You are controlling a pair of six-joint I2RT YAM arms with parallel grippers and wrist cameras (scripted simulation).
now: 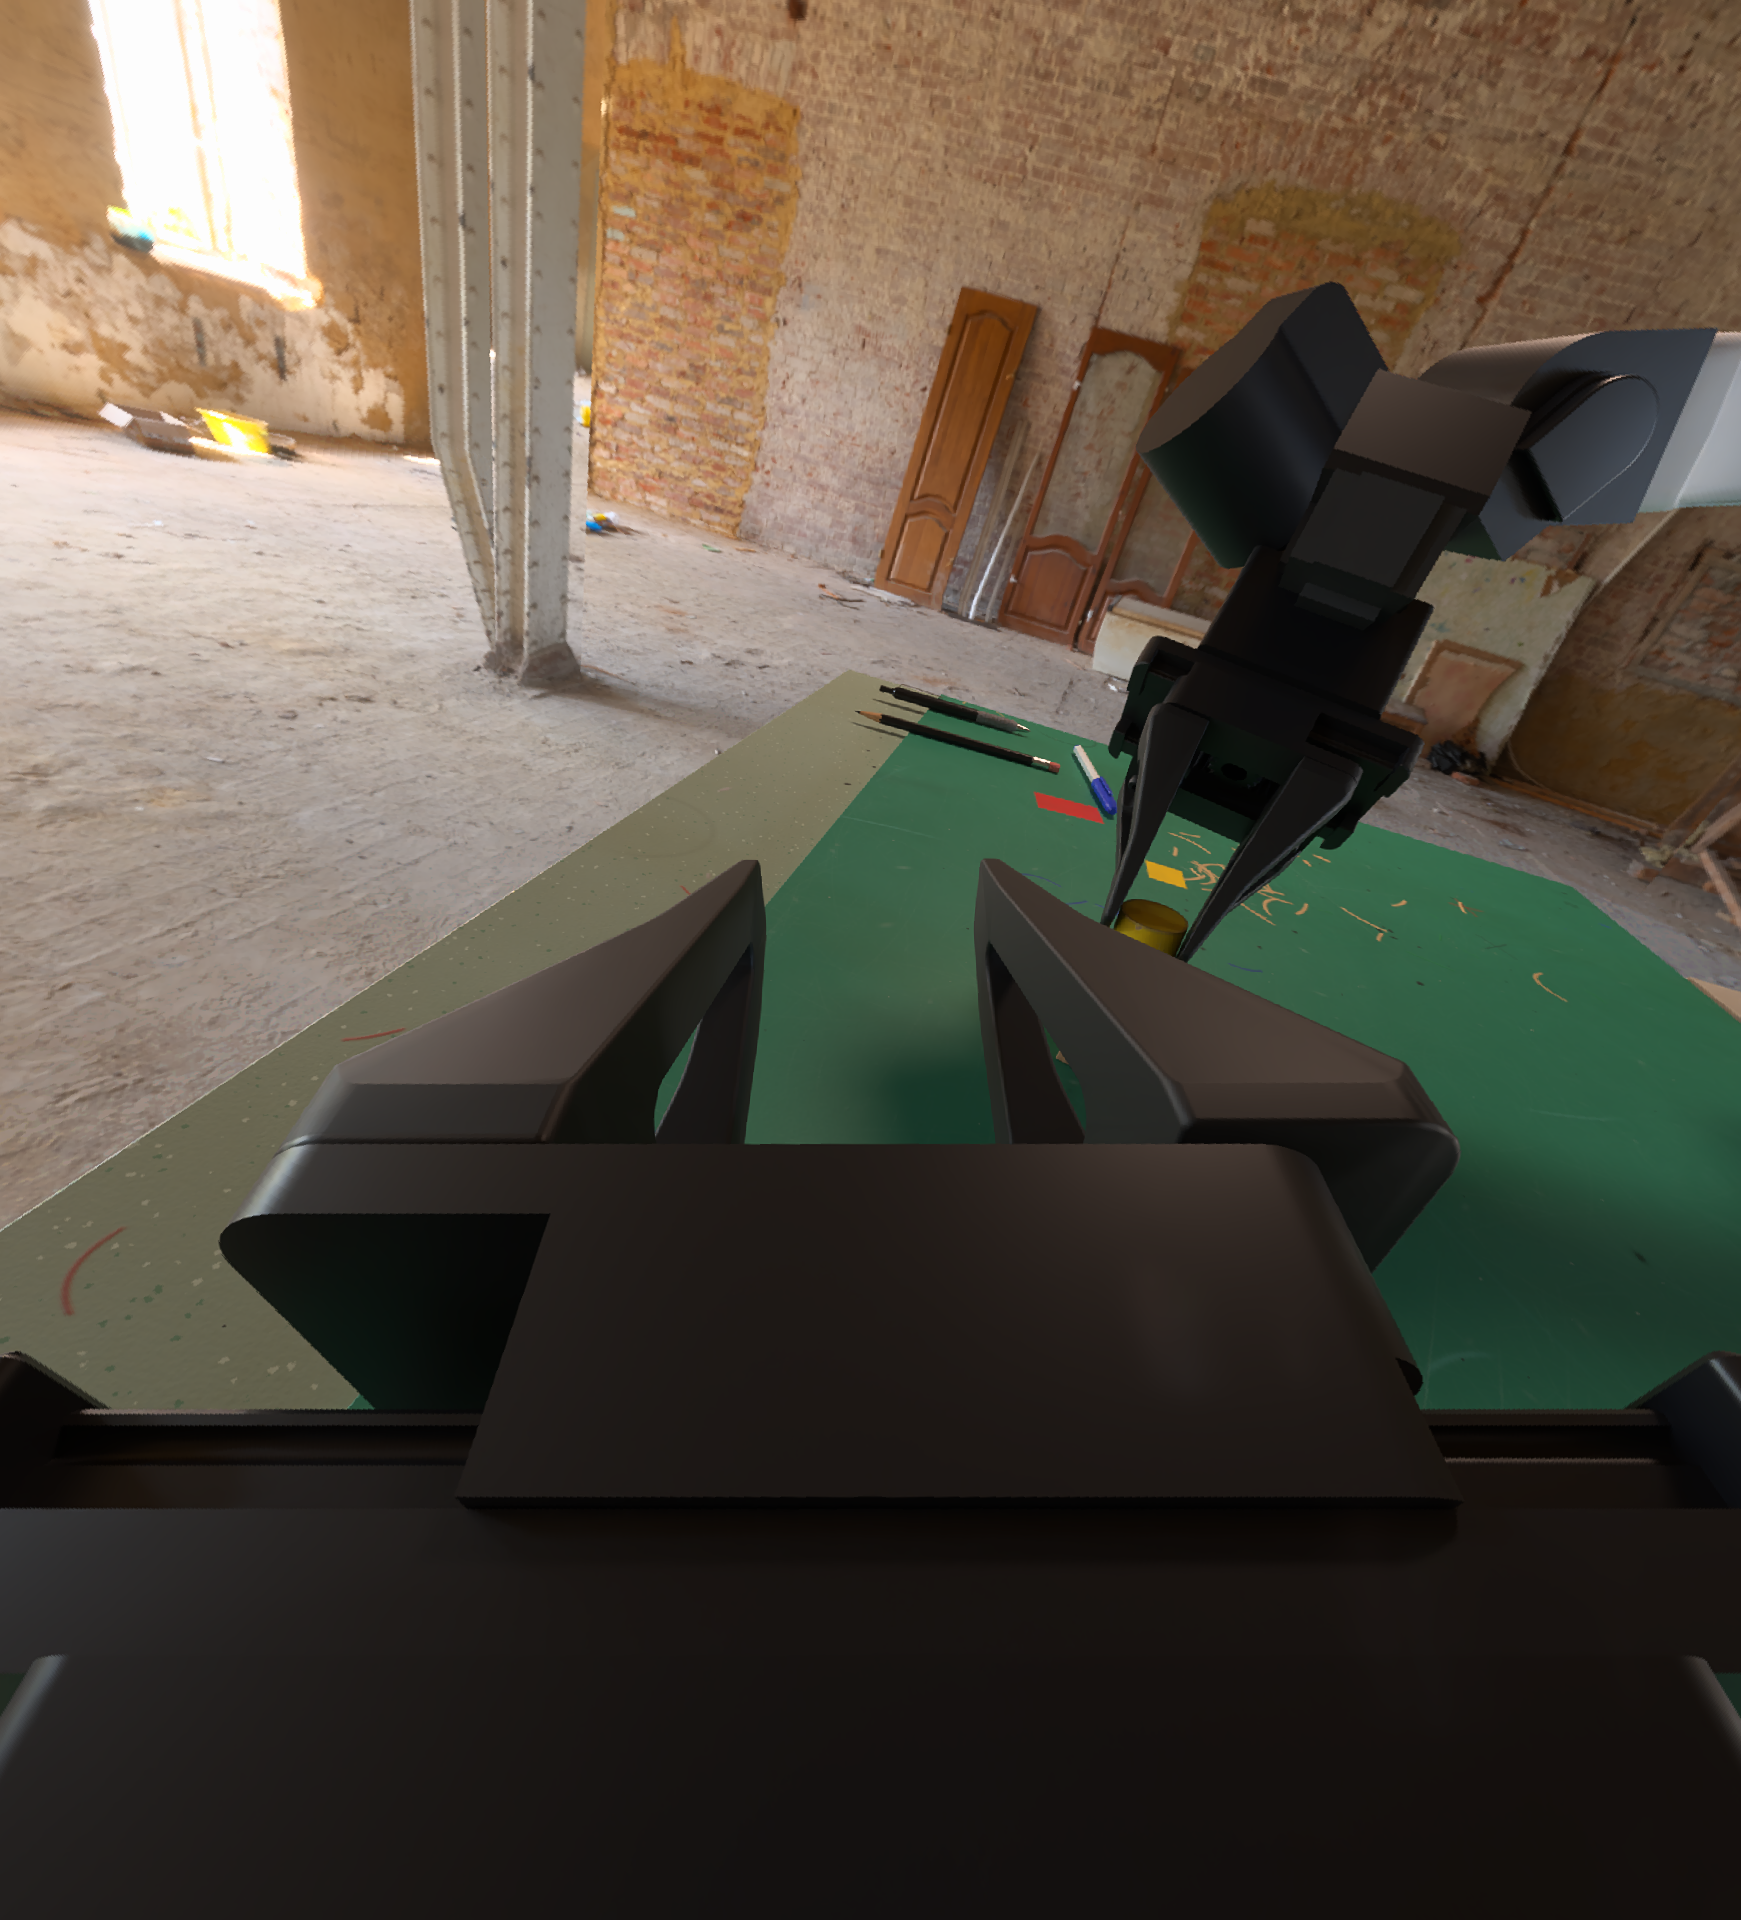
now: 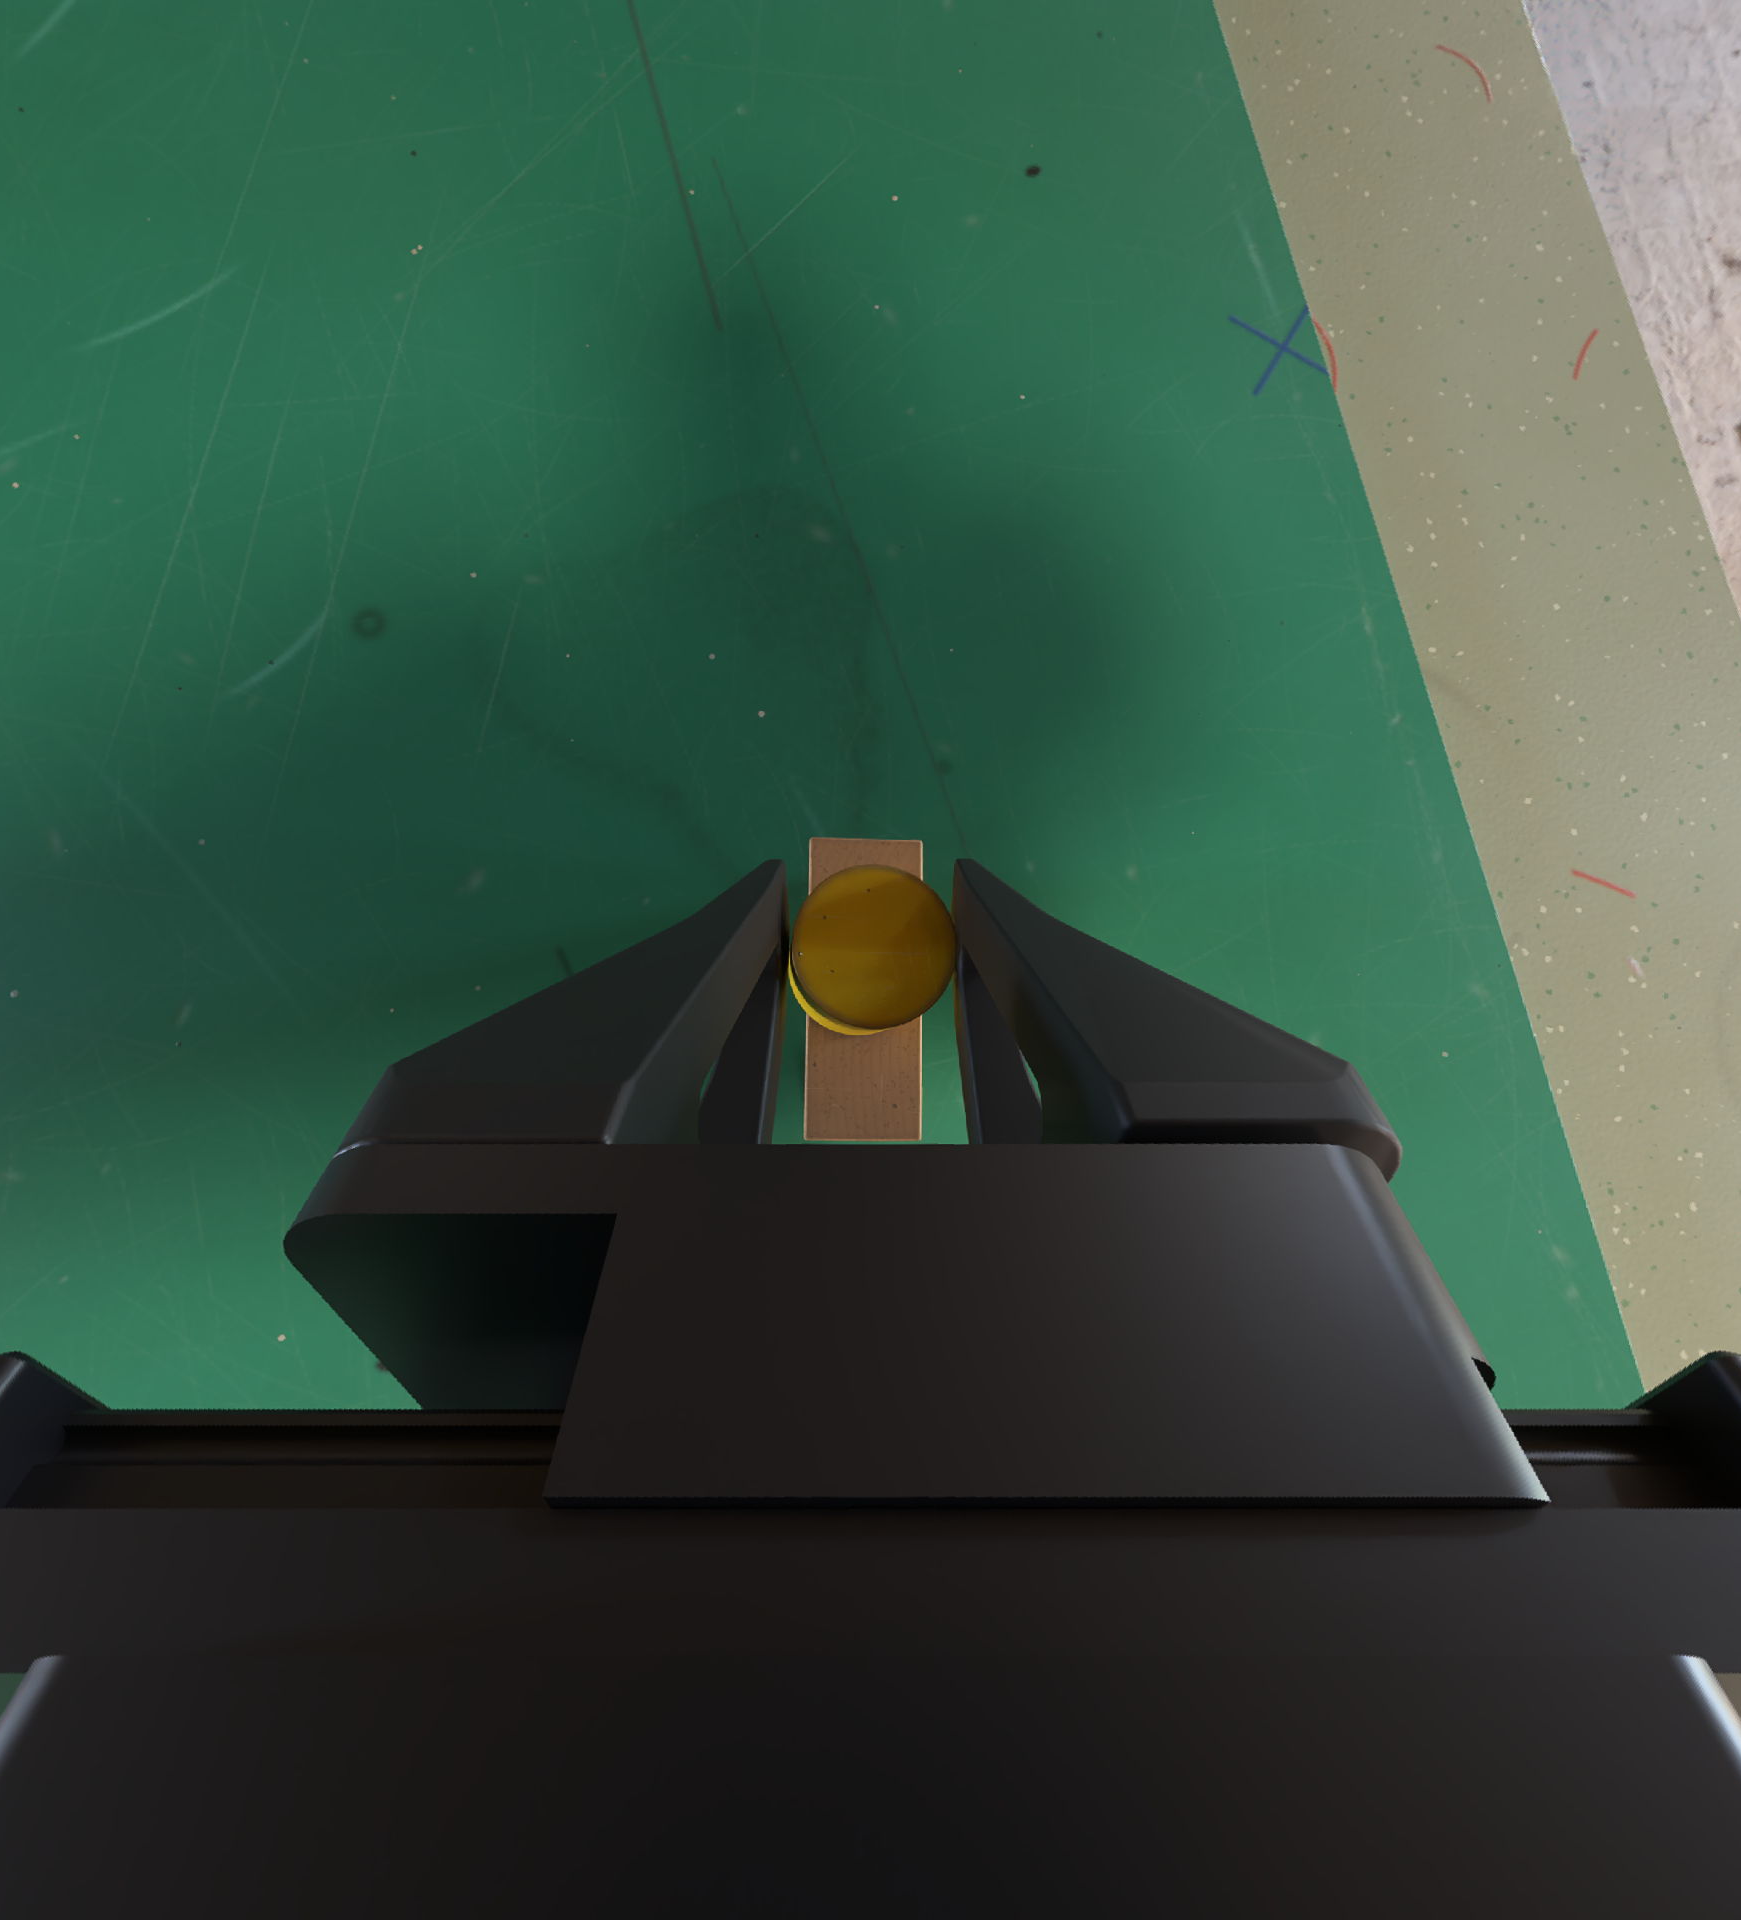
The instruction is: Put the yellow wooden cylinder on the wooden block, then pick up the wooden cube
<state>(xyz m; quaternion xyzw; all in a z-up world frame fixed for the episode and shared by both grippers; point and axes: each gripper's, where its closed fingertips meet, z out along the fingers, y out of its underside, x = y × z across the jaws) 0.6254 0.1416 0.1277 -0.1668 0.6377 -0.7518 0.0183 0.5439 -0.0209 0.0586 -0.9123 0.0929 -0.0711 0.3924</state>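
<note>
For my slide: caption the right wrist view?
Right gripper shut on yellow cylinder above wooden block.

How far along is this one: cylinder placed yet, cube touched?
Nothing finished. In hand: the right gripper grips the yellow cylinder directly over the wooden block; whether it rests there is unclear. The left gripper is open, empty. Left: release, then the cube, not visible.

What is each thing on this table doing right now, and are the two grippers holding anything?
Left gripper: open, empty, above the green mat.
Right gripper: shut on the yellow cylinder.
Yellow cylinder: upright between the fingers, over the wooden block; contact with it unclear.
Wooden block: lying flat on the green mat.
Pencils and marker: lying loose at the far end.
</note>
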